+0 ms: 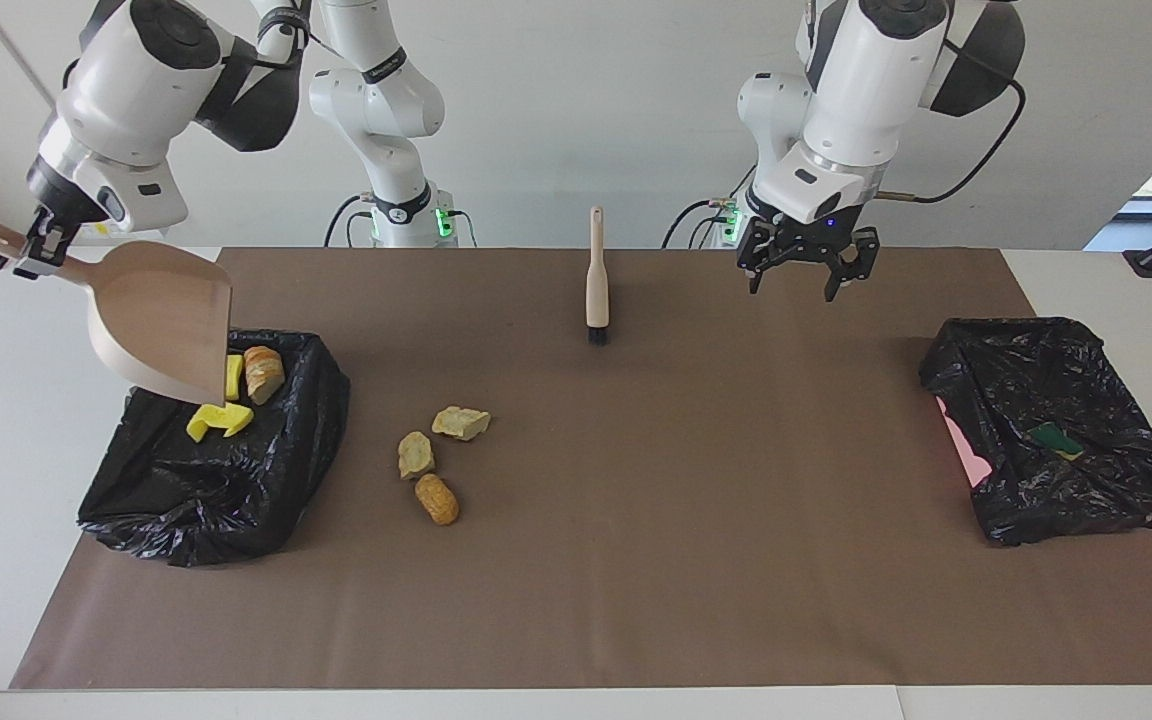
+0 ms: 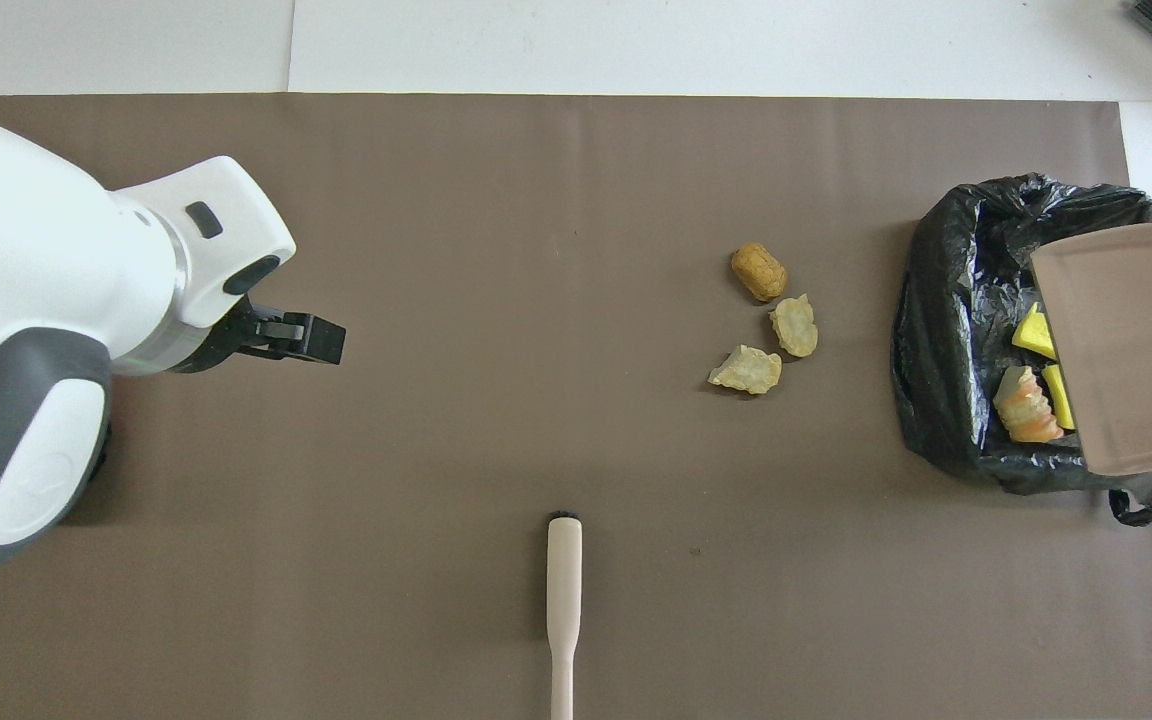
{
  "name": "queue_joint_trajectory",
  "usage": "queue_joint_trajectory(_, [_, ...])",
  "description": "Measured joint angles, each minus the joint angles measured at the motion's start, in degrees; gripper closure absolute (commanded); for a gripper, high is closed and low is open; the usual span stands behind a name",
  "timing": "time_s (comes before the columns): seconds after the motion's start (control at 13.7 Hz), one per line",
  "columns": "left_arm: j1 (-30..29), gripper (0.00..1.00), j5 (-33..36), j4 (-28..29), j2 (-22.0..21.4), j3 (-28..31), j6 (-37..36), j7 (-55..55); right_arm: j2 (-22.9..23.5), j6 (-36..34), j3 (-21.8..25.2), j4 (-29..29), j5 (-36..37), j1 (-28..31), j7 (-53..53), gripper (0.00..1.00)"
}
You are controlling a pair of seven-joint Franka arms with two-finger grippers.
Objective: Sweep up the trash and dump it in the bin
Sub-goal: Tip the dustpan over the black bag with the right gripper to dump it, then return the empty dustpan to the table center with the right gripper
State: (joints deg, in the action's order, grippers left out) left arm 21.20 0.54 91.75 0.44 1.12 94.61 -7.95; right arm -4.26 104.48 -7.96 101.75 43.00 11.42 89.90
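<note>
the right gripper (image 1: 39,243) is clamped on the handle of a beige dustpan (image 1: 161,320), raised in the air and tilted so its open edge points down over the black-lined bin (image 1: 206,480) at the right arm's end of the table. under that edge, inside the bin, lie two yellow sponge bits (image 1: 219,418) and a bread-like lump (image 1: 262,371). out from the bin toward the table's middle, three scraps rest on the brown mat (image 1: 636,560): two pale crumbly chunks (image 1: 460,422) and an orange-brown lump (image 1: 436,498). the left gripper (image 1: 804,262) hangs empty, fingers spread wide, over the mat. the hand brush (image 1: 596,278) lies flat, well apart from it, about midway along the table. under and past it toward the left arm's end sits a second black-lined bin (image 1: 1056,430) holding a green-backed sponge (image 1: 1056,439).
</note>
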Motion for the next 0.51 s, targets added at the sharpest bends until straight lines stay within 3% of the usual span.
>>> queue_joint_trajectory(0.29, [-7.4,0.0,-2.1,-5.1,-0.1,0.0,-7.5,9.0,0.0,-2.8,-5.2,0.1,-12.9,-0.9,-19.9,1.0])
queue_joint_trajectory(0.51, [-10.8,0.0,-2.1,-7.8,-1.4,0.1,-10.8,12.6,0.6,-4.1,-7.0,0.6,-19.4,-7.0,-41.5,1.0])
